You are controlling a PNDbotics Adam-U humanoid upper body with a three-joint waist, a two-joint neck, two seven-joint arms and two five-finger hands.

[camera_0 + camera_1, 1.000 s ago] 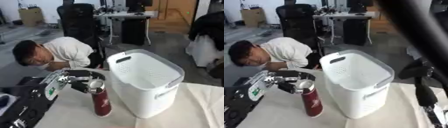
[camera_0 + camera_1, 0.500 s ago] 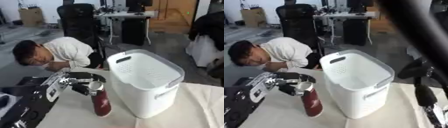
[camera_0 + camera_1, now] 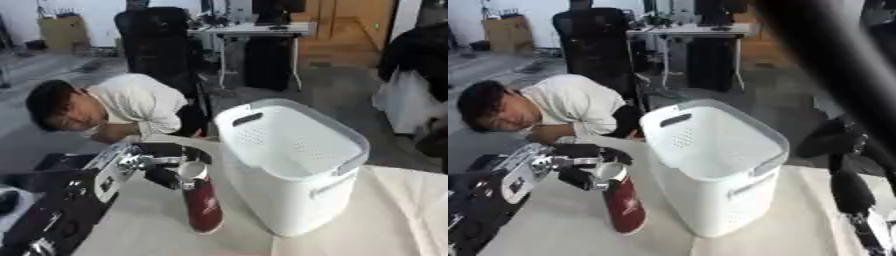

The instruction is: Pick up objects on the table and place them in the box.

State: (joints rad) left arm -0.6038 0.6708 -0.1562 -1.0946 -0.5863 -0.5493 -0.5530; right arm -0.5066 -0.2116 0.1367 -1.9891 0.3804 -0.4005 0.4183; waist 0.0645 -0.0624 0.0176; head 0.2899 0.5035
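Observation:
A dark red bottle [image 3: 203,206] with a silver cap stands on the table just left of the white perforated box [image 3: 293,172]. My left hand [image 3: 166,165] reaches in from the lower left and has its fingers and thumb curled round the bottle's cap and neck. The bottle leans slightly, its base on or just above the cloth. My right arm [image 3: 852,197] rises along the right edge of the right eye view; its hand does not show clearly.
A pale cloth [image 3: 394,215] covers the table. A person in a white shirt [image 3: 131,107] bends low just beyond the table's far left edge. Chairs and desks stand further back.
My left hand has kept hold of the bottle's top and shifted it slightly; the bottle now leans a little more. The box has not moved.

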